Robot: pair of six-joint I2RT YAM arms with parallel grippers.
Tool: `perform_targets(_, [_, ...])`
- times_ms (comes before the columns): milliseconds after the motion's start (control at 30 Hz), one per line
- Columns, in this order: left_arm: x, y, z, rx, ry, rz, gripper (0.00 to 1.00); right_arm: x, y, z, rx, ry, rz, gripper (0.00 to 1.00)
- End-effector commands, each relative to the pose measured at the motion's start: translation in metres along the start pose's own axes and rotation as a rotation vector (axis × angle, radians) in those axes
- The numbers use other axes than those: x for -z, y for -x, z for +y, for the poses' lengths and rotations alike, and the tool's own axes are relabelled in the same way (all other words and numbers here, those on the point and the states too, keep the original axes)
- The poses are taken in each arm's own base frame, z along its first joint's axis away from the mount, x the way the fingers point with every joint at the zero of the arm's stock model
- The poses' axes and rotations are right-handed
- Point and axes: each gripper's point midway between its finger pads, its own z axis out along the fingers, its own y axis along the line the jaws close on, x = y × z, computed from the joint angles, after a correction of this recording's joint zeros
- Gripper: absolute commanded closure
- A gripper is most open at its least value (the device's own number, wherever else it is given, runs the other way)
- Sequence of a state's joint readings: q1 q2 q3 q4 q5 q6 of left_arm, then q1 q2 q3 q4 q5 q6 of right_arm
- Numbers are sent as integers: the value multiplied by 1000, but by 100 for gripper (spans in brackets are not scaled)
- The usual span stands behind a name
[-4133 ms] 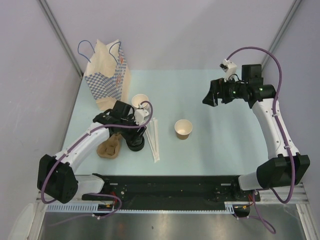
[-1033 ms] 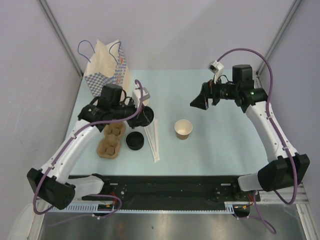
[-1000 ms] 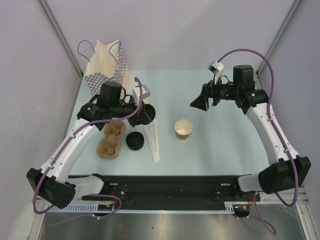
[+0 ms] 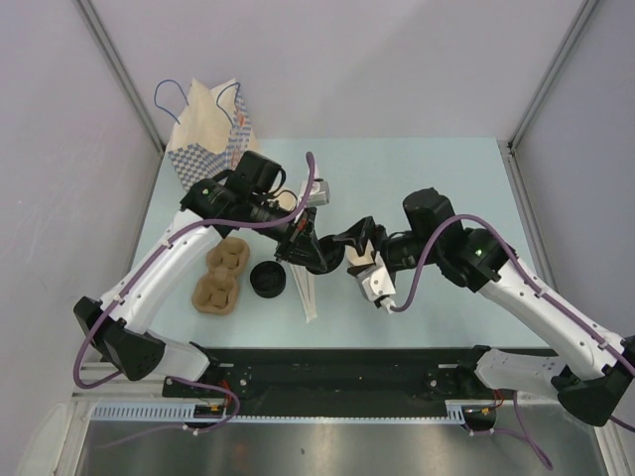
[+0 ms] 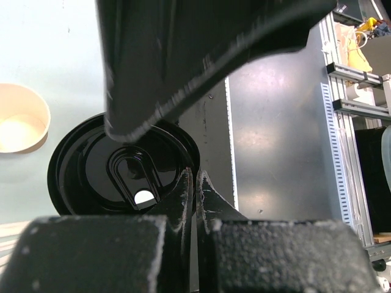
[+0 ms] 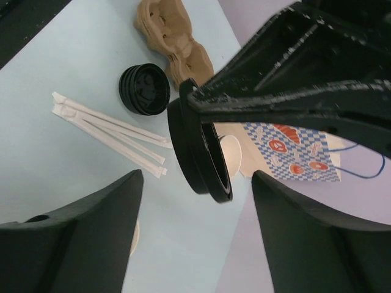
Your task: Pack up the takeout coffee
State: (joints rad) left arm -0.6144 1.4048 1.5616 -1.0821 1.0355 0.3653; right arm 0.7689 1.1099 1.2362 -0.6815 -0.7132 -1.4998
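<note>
Left gripper (image 5: 195,183): now mid-frame, clamped on round black plastic lid (image 6: 198,146).
Right gripper (image 4: 362,260): swung in from upper right, jaws wide, empty.
Tan paper cup (image 5: 18,119): lidless on table; from above I lose it under the right gripper.

Overhead view looking down, both wrist views close, sharing the black lid (image 5: 79,168)

On the bench (image 4: 446,178), the bag (image 4: 203,139) stands behind the carrier (image 4: 220,276); lids (image 4: 268,280) lie right of it, straws (image 4: 308,297) further right.
</note>
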Motion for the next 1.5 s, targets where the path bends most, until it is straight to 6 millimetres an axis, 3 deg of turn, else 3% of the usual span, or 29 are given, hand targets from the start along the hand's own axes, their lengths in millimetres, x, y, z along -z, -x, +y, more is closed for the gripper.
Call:
perform_targets(0, [0,10,-11,-26,-56,-37,100,-14,-4,7,62,41,14,29])
perform_targets(233, [-2,12,-8,-17,-54,-37,100,-28,-10,17,115,75,28,51])
perform_targets(333, [-1,13,-7,-24,-46,-38,96,-29,-14,11,104,50,49,70])
perform_targets(367, [-2,13,-5,-25,-43,-37,95,-28,-15,6,100,31,56,82])
perform_targets(467, [3,15,0,-19,6,-44,78,-24,-14,-5,39,-23,49,100])
perform_targets(500, [6,18,2,-15,23,-59,70,-20,-15,-8,-25,-49,51,100])
perform_targets(600, [41,45,29,70,118,-199,53,-5,-17,-24,-130,-138,52,100])
perform_targets(633, [76,69,54,43,215,-311,48,-1,-18,-27,-270,-179,44,100])
perform_targets(667, [94,82,59,136,236,-386,45,8,-15,-43,-323,-253,18,100])
perform_targets(700, [114,96,66,124,292,-449,39,15,-16,-51,-390,-298,4,100])
perform_targets(733, [144,118,76,34,386,-537,37,27,-24,-57,-580,-362,-13,100])
perform_targets(800, [170,137,84,-11,520,-621,29,43,-17,-80,-683,-457,-91,100])
perform_targets(833, [178,144,86,-48,572,-648,28,54,-17,-89,-840,-515,-144,100])
perform_targets(900, [187,155,86,-87,620,-710,27,62,-12,-97,-974,-529,-214,100])
perform_targets(933, [180,145,94,-54,628,-712,27,73,-15,-105,-1022,-562,-243,100])
perform_targets(967, [176,142,96,-61,637,-712,27,75,-9,-105,-1175,-533,-316,100])
perform_targets(1033, [158,140,90,-136,632,-694,28,88,-14,-115,-1261,-534,-394,100])
perform_targets(1100, [138,141,80,-186,617,-680,28,90,-11,-119,-1455,-472,-495,100])
perform_targets(1200, [121,144,76,-213,598,-690,30,98,-3,-127,-1446,-477,-514,100])
perform_targets(1300, [114,151,73,-239,624,-701,34,94,1,-121,-1475,-430,-519,100])
perform_targets(1467, [100,152,61,-424,643,-618,42,86,11,-107,-1503,-341,-500,100])
